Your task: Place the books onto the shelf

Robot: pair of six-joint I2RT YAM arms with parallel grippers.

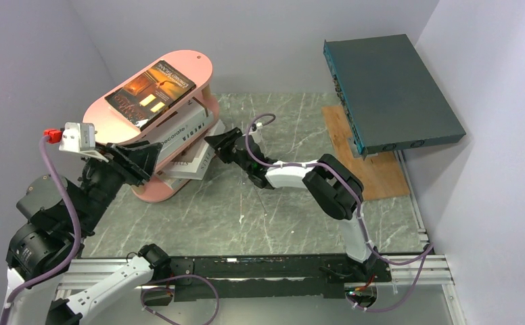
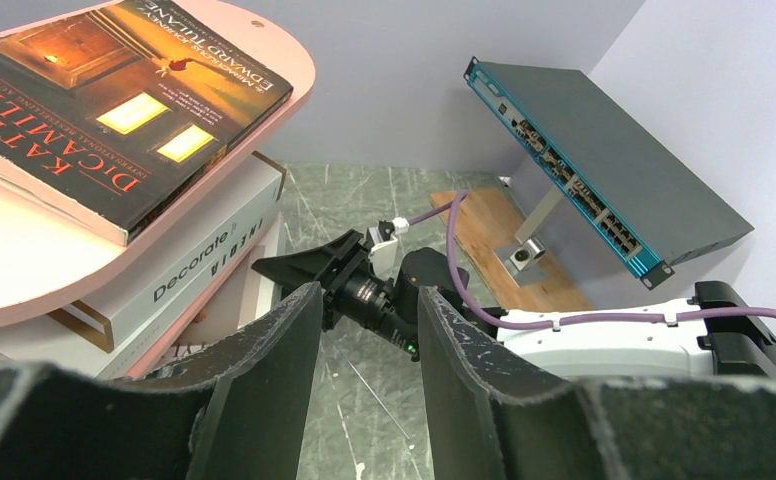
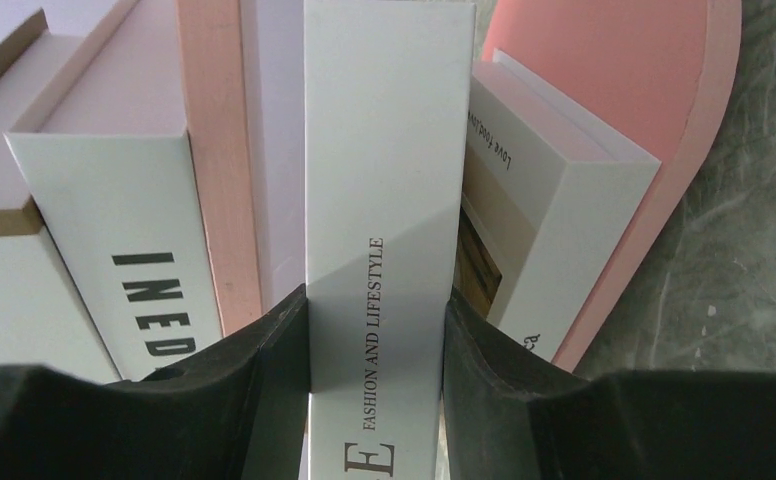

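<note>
Right gripper (image 3: 377, 335) opens around the white "Fashion and Lifestyle" paperback (image 3: 384, 180) inside the salmon-pink oval-tiered shelf (image 1: 202, 68); a skewed push may jam it against neighbouring books. Left gripper (image 2: 369, 310) gapes partly, empty.

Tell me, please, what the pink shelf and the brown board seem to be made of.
The shelf: probably painted wood or fibreboard, matte salmon, with even colour and crisp flat edges. The brown board: apparently plywood, bare, showing streaky grain.

Dark cover (image 2: 114, 110): "KATE DiCAMILLO", "EDWARD TULANE"; white spine (image 2: 199, 265): "Decorate"; second spine (image 3: 384, 250): "FASHION AND LIFESTYLE"
</note>
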